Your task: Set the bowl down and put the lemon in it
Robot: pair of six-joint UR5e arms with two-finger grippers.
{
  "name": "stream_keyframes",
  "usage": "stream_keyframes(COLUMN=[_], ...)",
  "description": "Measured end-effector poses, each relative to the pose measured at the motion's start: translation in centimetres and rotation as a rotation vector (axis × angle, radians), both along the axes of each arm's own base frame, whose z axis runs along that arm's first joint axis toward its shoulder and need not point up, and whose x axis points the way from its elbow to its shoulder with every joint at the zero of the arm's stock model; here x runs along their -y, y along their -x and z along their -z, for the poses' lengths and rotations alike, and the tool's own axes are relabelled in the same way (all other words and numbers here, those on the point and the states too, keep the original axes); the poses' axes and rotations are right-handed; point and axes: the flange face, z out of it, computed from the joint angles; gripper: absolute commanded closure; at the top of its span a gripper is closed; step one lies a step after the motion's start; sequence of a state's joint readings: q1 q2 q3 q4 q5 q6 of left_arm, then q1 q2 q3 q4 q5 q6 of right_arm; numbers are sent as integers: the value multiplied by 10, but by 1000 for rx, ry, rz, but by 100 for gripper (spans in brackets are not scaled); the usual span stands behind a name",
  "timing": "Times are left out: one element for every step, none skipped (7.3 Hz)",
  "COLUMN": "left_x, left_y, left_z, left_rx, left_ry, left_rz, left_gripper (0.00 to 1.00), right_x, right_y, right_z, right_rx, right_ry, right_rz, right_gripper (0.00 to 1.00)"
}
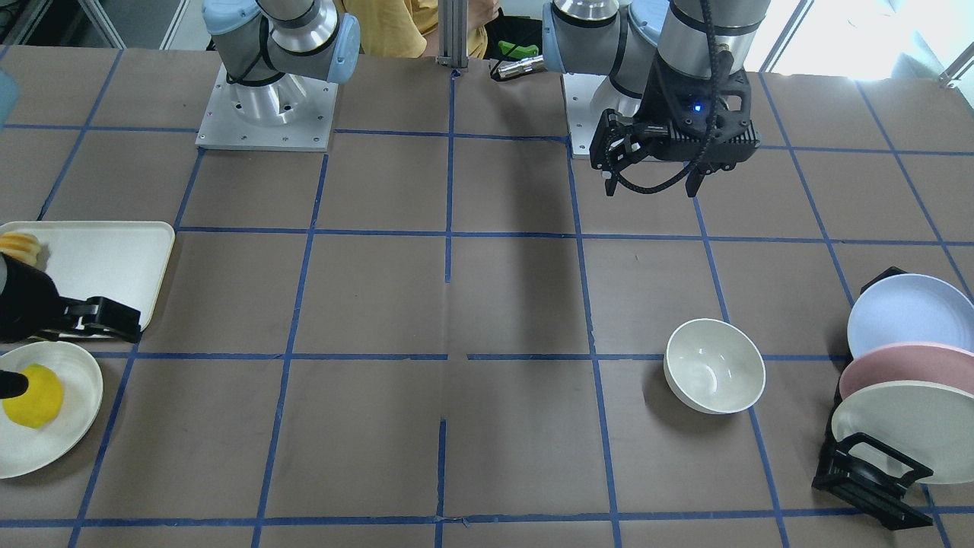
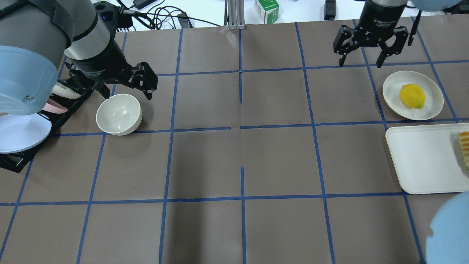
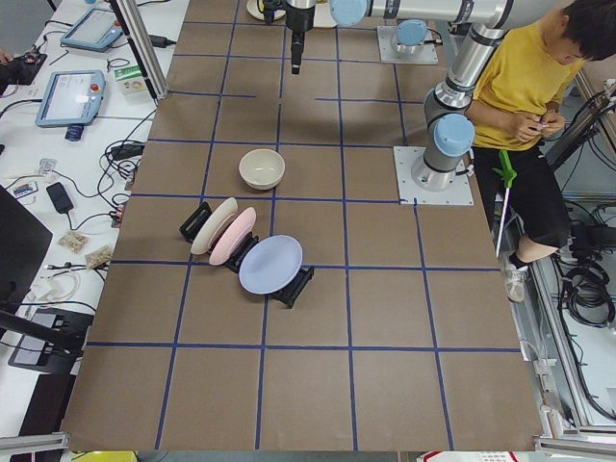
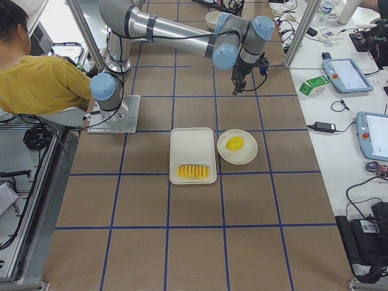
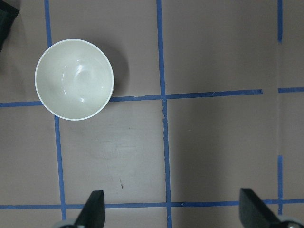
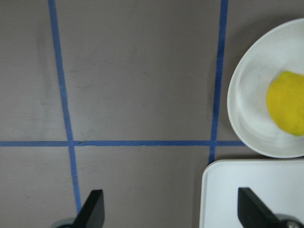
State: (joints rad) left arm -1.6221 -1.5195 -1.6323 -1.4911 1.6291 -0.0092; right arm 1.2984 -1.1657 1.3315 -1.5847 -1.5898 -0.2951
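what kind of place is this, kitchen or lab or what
Most likely a robotics lab workcell, not a kitchen: the table is covered in brown paper gridded with blue tape, an arm's base plate is bolted to it, and a teach pendant lies on a side bench.

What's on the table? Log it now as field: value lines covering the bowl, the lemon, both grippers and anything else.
bowl: upright, empty, on the table, robot's left side, beside the plate rack
lemon: whole, on a round plate, robot's right side
left gripper: open, empty, raised near the bowl
right gripper: open, empty, raised to one side of the round plate
tray: next to the round plate, ridged bread roll at one end
task state: bowl set down, lemon not yet in it
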Motion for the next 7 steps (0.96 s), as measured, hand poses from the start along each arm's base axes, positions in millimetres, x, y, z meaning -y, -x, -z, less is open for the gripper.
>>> stream_keyframes(left_x=[0, 0, 0, 0, 0, 0, 0], left_y=[0, 0, 0, 0, 0, 0, 0], left_z=[0, 0, 0, 0, 0, 0, 0], left_rx=[0, 0, 0, 0, 0, 0, 0], left_ry=[0, 0, 1, 0, 0, 1, 1], left_rz=[0, 0, 1, 1, 1, 1, 1], left_gripper=[0, 0, 0, 0, 0, 0, 0], right_x=[9, 13, 17, 21, 25, 28, 31], right_y=[30, 54, 70, 85, 103, 120, 133], right_z=[17, 32, 44, 55, 70, 86, 101], right_rx=[11, 23, 22, 2, -17, -23, -26], right_ry=[14, 16, 19, 20, 14, 9, 8], right_rz=[-61, -115, -163, -204, -233, -247, -255], right_gripper=[0, 0, 0, 0, 0, 0, 0])
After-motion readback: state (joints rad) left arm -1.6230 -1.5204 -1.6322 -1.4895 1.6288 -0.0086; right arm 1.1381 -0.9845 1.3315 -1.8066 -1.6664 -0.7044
